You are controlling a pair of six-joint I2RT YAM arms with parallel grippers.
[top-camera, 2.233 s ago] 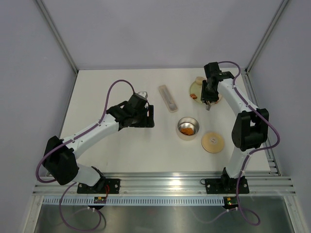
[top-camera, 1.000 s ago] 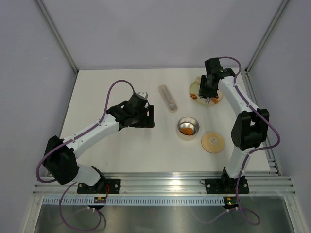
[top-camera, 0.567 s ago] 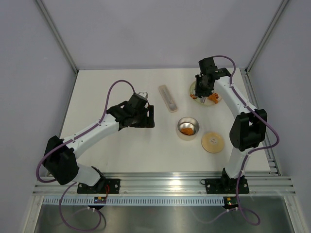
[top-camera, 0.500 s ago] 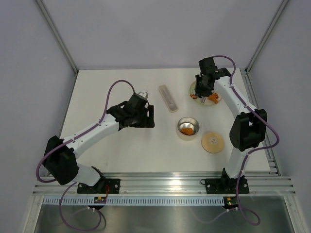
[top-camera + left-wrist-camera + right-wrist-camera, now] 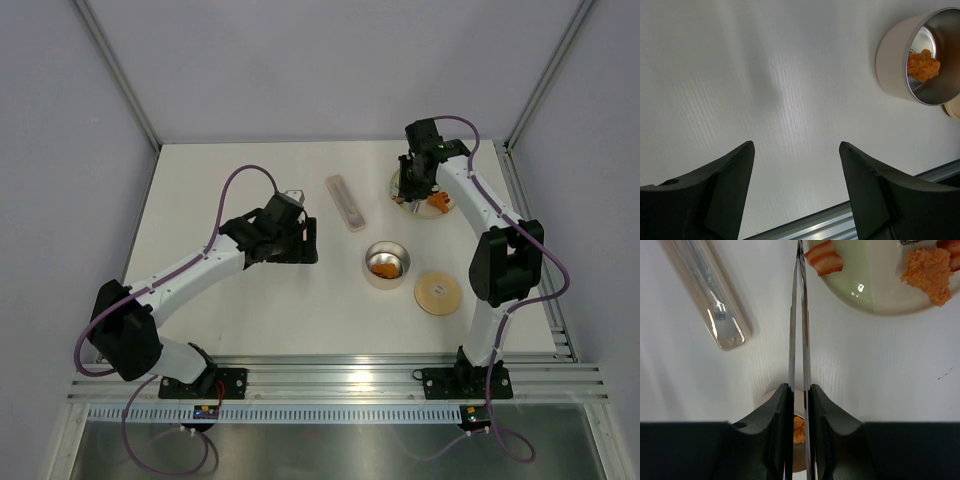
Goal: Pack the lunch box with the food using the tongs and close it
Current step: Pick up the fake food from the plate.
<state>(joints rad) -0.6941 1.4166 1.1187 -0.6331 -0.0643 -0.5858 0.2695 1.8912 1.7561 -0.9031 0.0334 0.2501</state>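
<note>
Now | right hand (image 5: pixel 799 392) clamped on tongs (image 5: pixel 792 330) | tips beside striped food piece (image 5: pixel 824 259), likely light, slick: pinch mid-body | left hand (image 5: pixel 795 150) apart.

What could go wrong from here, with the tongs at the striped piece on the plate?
1. The tongs, clamped between the right fingers, seem to reach only the left end of the striped piece. So small a hold may let it slip out on the way to the lunch box.
2. That piece lies at the rim of the plate, so a sideways push could slide it off onto the table.
</note>
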